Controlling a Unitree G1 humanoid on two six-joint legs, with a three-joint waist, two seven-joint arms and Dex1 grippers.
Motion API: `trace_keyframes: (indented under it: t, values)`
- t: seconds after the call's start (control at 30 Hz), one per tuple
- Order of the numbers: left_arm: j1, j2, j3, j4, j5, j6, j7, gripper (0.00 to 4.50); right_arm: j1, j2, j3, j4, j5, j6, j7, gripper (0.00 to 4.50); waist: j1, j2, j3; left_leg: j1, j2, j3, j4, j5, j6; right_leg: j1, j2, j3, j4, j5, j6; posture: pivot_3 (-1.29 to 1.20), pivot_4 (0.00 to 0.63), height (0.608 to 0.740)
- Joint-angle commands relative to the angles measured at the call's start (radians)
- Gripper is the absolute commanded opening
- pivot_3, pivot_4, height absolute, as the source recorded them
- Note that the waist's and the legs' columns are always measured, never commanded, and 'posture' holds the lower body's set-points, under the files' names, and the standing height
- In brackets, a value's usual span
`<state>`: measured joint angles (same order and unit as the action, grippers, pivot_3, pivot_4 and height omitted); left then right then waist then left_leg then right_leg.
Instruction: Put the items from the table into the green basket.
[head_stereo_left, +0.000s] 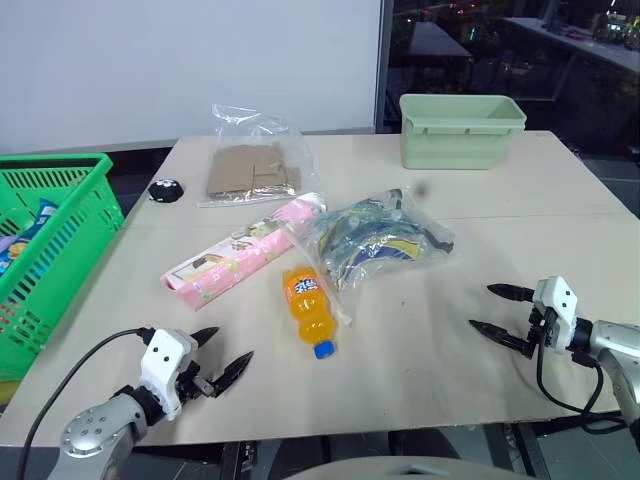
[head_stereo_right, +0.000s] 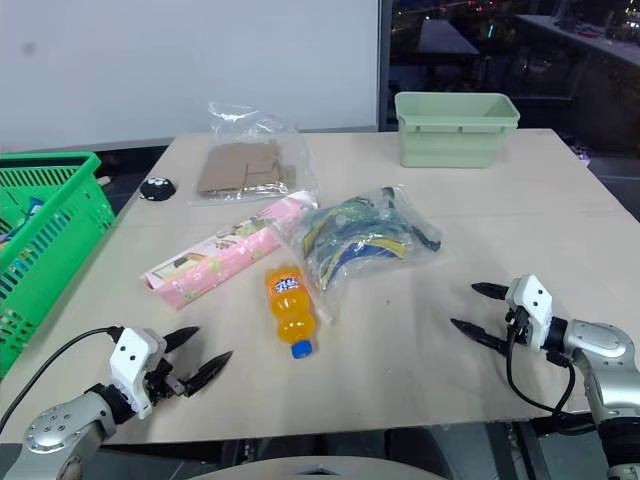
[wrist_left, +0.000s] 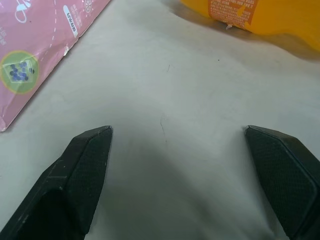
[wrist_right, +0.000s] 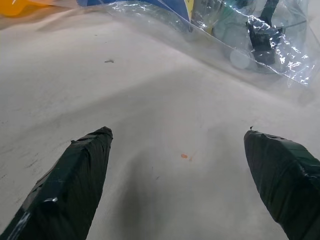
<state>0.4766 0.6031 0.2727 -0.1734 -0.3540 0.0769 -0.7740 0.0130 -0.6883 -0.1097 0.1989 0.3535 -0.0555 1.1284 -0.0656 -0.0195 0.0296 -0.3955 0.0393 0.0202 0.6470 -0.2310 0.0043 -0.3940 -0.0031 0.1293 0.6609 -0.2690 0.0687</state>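
Both grippers sit at the near edge of the table (head_stereo_left: 480, 230), each with its jaws spread wide and nothing between them. Left gripper (head_stereo_left: 222, 355) is low over the near left part of the tabletop, its fingertips aimed toward the middle; bare wood lies between its fingers (wrist_left: 82, 170), with the long pink patterned packet (head_stereo_left: 245, 250) ahead on one side and the small orange soda bottle (head_stereo_left: 308, 305) ahead on the other, neither touched. Right gripper (head_stereo_left: 492, 310) is over the near right part, pointing inward; past its fingers (wrist_right: 75, 180) lies the clear plastic bag with blue-yellow contents (head_stereo_left: 375, 240), near but apart from the fingertips. At table centre, the bottle lies on its side with the blue cap toward the near edge, just beside the packet and against the edge of the blue-yellow bag. Farther back lies the clear bag with brown contents (head_stereo_left: 250, 170), with a small black object (head_stereo_left: 165, 190) near the left edge. A pale mint tub (head_stereo_left: 460, 128) stands at the far right. Green basket (head_stereo_left: 55, 240) stands beyond the table's left edge, well apart from both grippers, with some packets already inside.
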Motion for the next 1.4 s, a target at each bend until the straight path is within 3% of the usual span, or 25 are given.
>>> trace_keyframes:
  t: [0.03,0.57,0.7,0.83,1.03,1.4]
  values:
    - [-0.012,0.015,0.026,-0.027,-0.006,-0.011,-0.012,4.45,-0.012,-0.003,-0.025,-0.034,0.016,0.003,-0.009,4.50,0.000,0.000,0.000,0.000,0.000,0.000,0.000,0.000,0.000,0.000,0.000,0.000,0.000,0.000,0.000,0.02,0.000,0.740]
    - [-0.083,0.021,0.057,-0.017,-0.060,0.004,-0.056,4.45,-0.019,0.024,0.005,-0.110,-0.023,0.048,-0.091,4.50,-0.001,0.000,0.000,0.000,0.000,0.000,0.000,0.000,0.000,0.000,0.000,0.000,0.000,0.000,0.000,0.01,0.000,0.740]
    - [-0.084,0.103,0.146,-0.111,-0.327,0.158,-0.234,4.45,-0.089,0.038,0.048,-0.205,-0.092,0.154,-0.212,4.50,-0.009,-0.001,0.001,-0.001,0.001,0.000,0.000,0.000,0.000,-0.002,0.001,0.000,0.002,0.000,0.000,0.01,0.000,0.740]
    - [-0.139,0.166,0.192,-0.151,-0.375,0.200,-0.267,4.45,-0.192,0.057,0.100,-0.241,-0.150,0.148,-0.254,4.50,-0.005,0.001,0.002,-0.001,0.002,0.001,0.000,0.000,0.000,-0.003,0.001,0.000,0.002,0.000,0.000,0.02,0.000,0.740]
    - [-0.214,0.268,0.218,-0.263,-0.450,0.292,-0.303,4.45,-0.427,0.108,0.310,-0.082,-0.382,0.087,-0.282,4.50,-0.005,-0.003,0.004,-0.003,0.001,0.001,0.000,0.000,0.001,-0.003,0.001,-0.001,0.001,0.001,-0.001,0.04,0.000,0.740]
    - [-0.295,0.280,0.218,-0.388,-0.494,0.384,-0.234,4.45,-0.709,0.243,0.413,0.294,-0.511,0.058,-0.321,4.50,0.000,-0.002,0.005,-0.003,0.001,0.000,0.000,0.000,0.001,-0.002,0.001,-0.001,0.002,0.003,-0.004,0.08,0.000,0.740]
